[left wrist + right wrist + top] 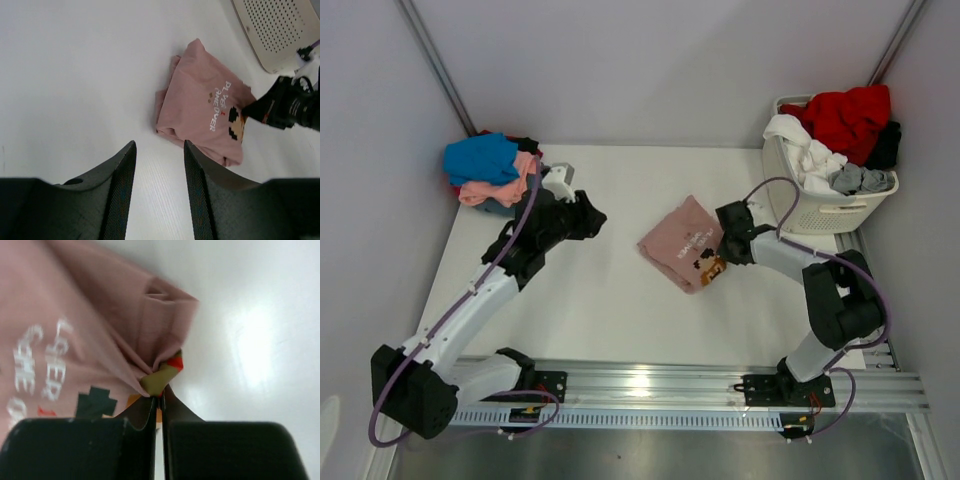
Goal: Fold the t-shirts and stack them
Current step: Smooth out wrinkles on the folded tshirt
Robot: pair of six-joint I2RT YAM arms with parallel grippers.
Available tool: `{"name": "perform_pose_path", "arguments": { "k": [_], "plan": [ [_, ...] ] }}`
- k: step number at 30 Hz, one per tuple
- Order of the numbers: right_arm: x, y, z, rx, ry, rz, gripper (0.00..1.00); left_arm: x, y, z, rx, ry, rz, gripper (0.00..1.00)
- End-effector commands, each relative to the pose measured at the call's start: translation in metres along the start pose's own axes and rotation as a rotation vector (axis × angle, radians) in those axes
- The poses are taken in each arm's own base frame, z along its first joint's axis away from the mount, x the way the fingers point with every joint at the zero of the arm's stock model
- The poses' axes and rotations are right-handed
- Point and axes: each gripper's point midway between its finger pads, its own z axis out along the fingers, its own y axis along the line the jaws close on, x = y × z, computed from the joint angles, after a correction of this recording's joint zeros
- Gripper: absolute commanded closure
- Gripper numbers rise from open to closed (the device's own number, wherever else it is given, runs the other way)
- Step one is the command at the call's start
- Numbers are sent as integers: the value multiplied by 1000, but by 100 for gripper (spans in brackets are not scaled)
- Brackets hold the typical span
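Right gripper [718, 262] [161, 402] is clamped on the near right edge of the pink t-shirt [680, 242] [90, 330], with a pucker of cloth carrying orange and olive print caught between its closed fingers. The shirt lies folded small near the middle of the table [600, 300], a little toward the right edge, with its pale chest lettering facing up.

At the far right corner stands the white laundry basket [820, 215], its walls pierced with small holes. It is heaped above the rim: a red garment [845, 115] on top at the back, a white garment [800, 145] spilling over the left side, a grey garment [860, 180] at the front, and a black piece [885, 145] on the right.

At the far left corner a loose pile holds a blue t-shirt [480, 158] over a salmon t-shirt [495, 190].

The right arm is folded back at the elbow, its forearm reaching left and low to the shirt. The left arm stretches up along the left side; the left gripper [595, 222] [159, 150] points toward the shirt, well apart from it, with its fingers spread and empty above the bare table.
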Motion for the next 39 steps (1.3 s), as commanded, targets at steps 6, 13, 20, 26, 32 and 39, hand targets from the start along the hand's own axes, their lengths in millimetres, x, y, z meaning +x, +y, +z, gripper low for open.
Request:
{"name": "perform_pose_path", "arguments": {
  "k": [6, 13, 20, 26, 32, 39],
  "plan": [
    [-121, 11, 26, 62, -237, 87, 88, 9, -35, 45, 161, 140, 38, 53],
    [-132, 64, 17, -70, -251, -14, 12, 38, -37, 87, 204, 301, 20, 52],
    [-138, 51, -31, -97, -319, -26, 7, 86, -34, 137, 255, 539, -117, 50],
    [-117, 29, -56, -111, -331, -12, 7, 102, -40, 146, 343, 592, -251, 50],
    [-91, 16, -73, -172, -316, 5, 6, 112, -30, 159, 345, 620, -357, 49],
    [-70, 8, -76, -201, -278, 13, 6, 132, -21, 176, 321, 672, -454, 46]
  ]
}}
